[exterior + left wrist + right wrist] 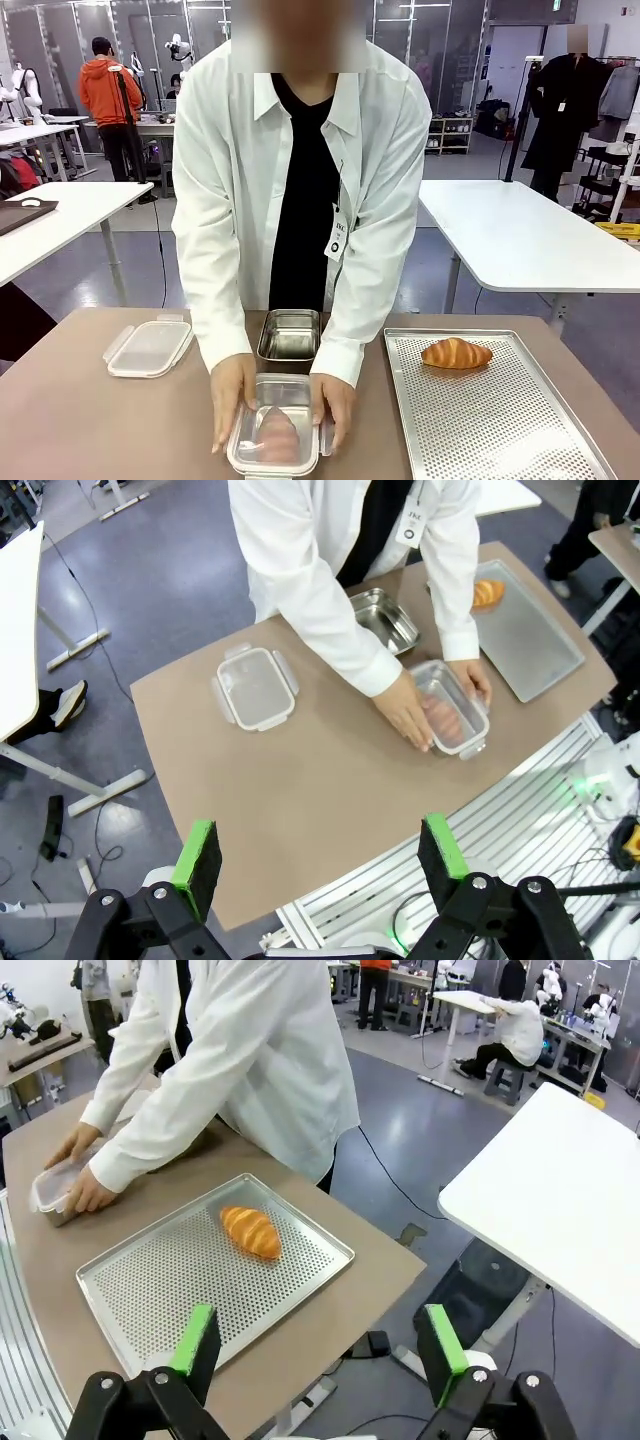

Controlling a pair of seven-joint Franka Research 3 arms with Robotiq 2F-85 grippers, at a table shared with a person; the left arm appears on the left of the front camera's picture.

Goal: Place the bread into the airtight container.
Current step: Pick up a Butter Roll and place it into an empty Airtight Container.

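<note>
Closest to us, just this side of the open steel container (pixel 290 335), sits the lidded container (pixel 275 437) with what looks like a piece of bread inside. The person's right hand (pixel 230 398) and the person's left hand (pixel 337 402) clasp its two long sides, apparently pressing the lid home. Well to the left of the steel container a loose lid (pixel 148 347) lies flat on the table (pixel 60 420). The steel container itself stands empty. To its right lies the perforated tray (pixel 500 430), and on the tray's far part, about level with the steel container, rests the croissant (pixel 456 353), untouched. Our left gripper (pixel 320 858) hangs high over the table, fingers spread wide with nothing between them. Our right gripper (pixel 318 1345) hangs parted and empty too, up on the near side of the tray, right of the steel container. We judge that one portion is being sealed and that the croissant comes next, not yet picked. That move, we think, calls for the right gripper to come down over the croissant, close gently so the soft pastry is not crushed, and carry it left into the steel container, clear of the person's hands.
</note>
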